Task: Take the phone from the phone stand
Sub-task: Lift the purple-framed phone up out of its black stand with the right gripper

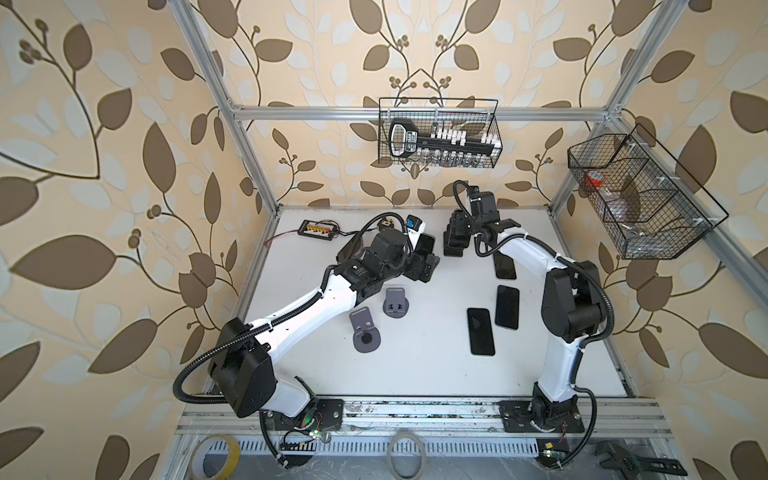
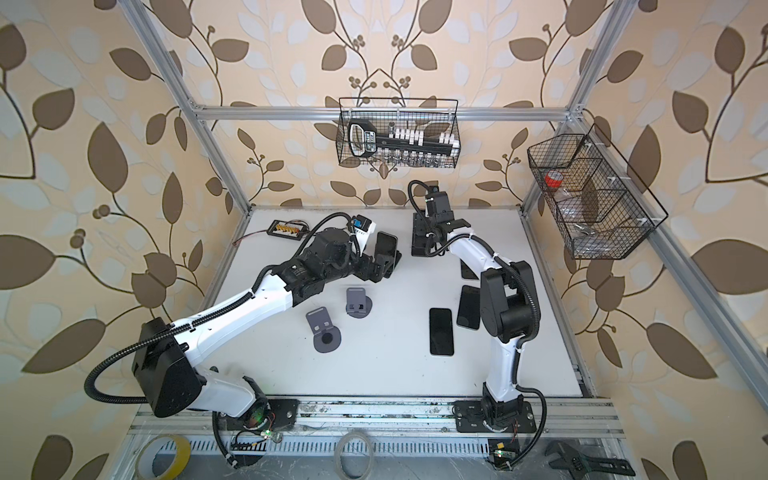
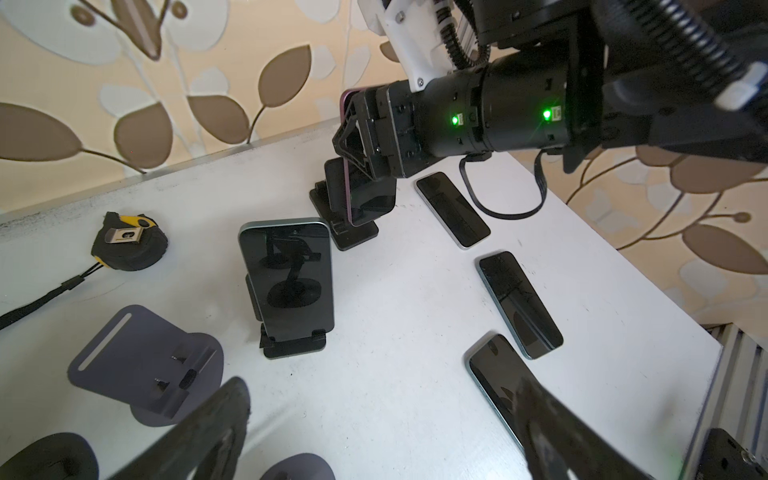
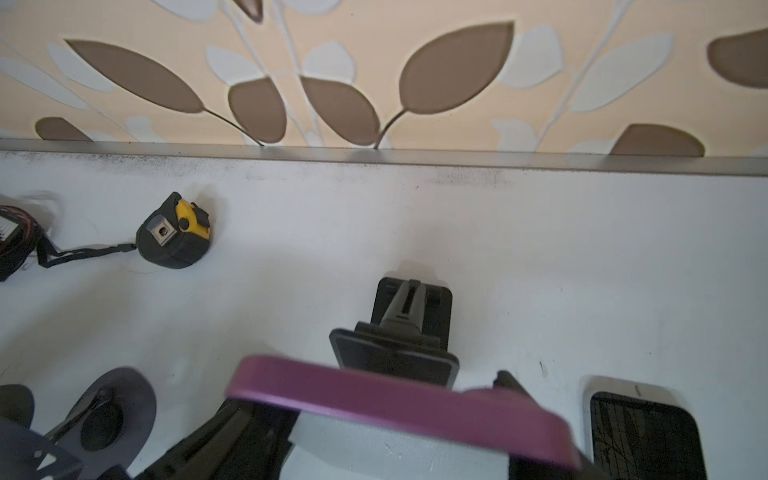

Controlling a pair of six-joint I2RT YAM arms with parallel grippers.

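One purple-edged phone (image 3: pixel 368 199) is being squeezed by the right gripper (image 3: pixel 352 139) just in front of its black stand (image 3: pixel 353 237) near the back of the table (image 3: pixel 415 316), while the left gripper (image 3: pixel 380 390) is hanging wide open near another phone (image 3: pixel 291 286) leaning on a second stand (image 3: pixel 291 350).

Both top views high overhead, steeply down on the white table (image 1: pixel 415 374), left wrist low, facing two o'clock, right wrist close, facing twelve o'clock wall (image 4: pixel 374 75), sharing the tape measure (image 3: pixel 129 245).
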